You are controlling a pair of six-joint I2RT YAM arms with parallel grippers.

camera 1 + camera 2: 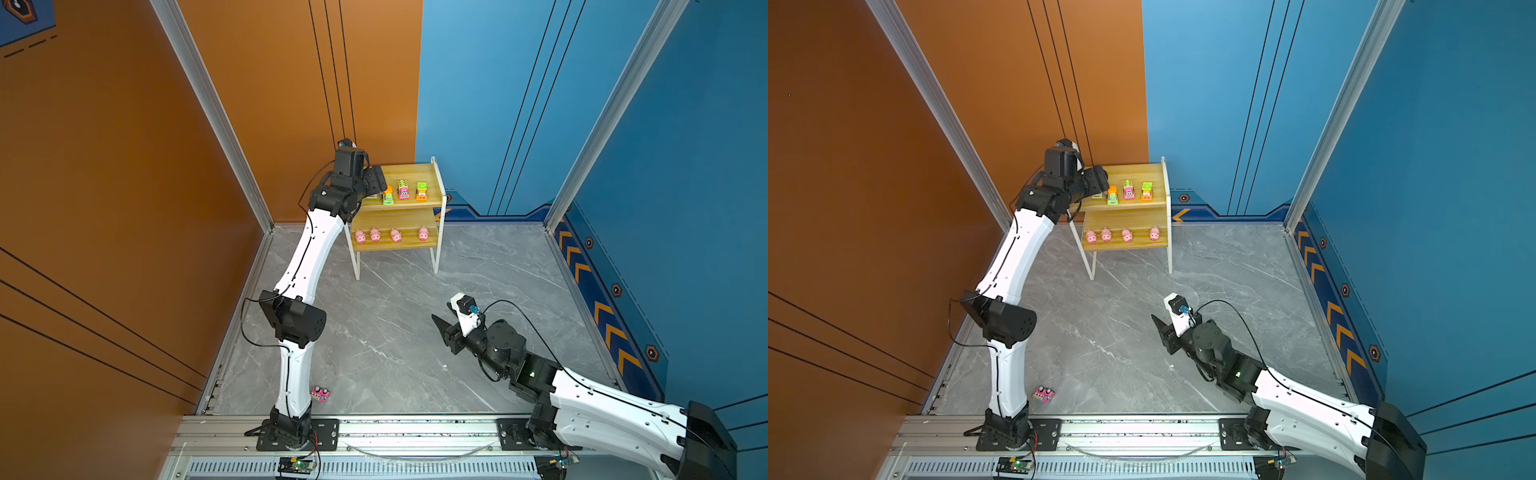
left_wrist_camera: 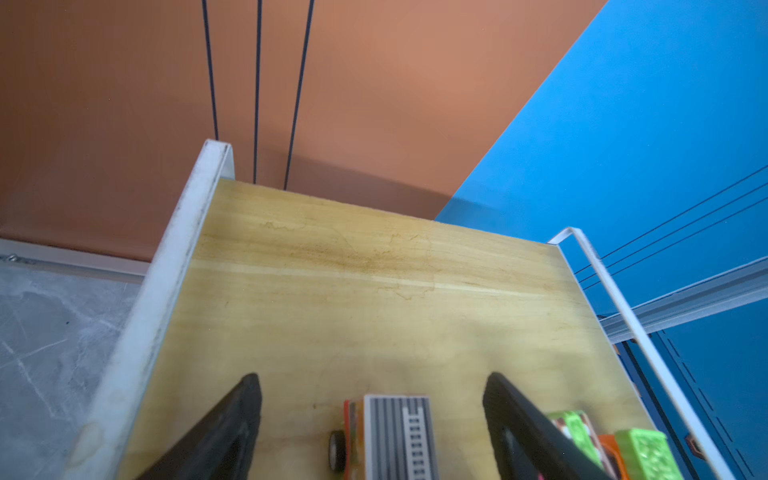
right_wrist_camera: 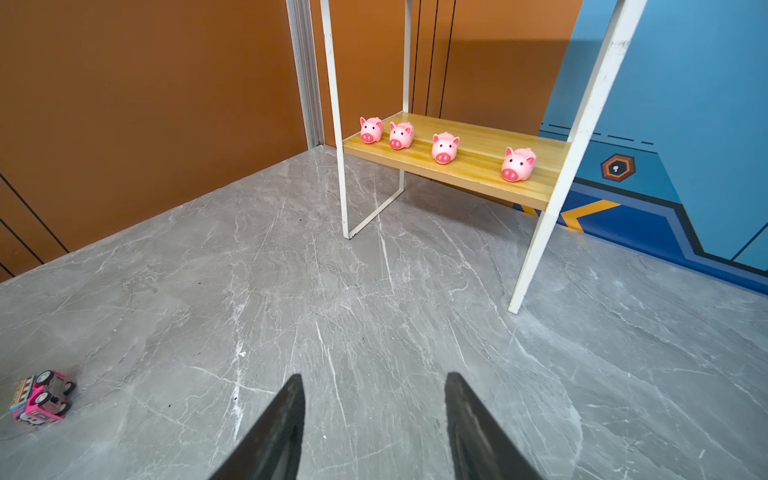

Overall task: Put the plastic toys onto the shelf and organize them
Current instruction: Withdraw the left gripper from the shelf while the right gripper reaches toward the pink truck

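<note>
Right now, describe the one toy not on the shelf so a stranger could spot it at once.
Start on the grey marble floor and go to the foot of the left arm by the front rail. Beside it lies a small pink vehicle, tipped so its black wheels show. It is the only toy off the shelf; all others stand on its boards.

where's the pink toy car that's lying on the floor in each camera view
Top view: pink toy car on the floor beside the left arm's base.
Top view: same place, by that base.
Left wrist: not in it.
Right wrist: on the floor, tipped, wheels showing, away from the shelf.
Shared landmark: the shelf.
</note>
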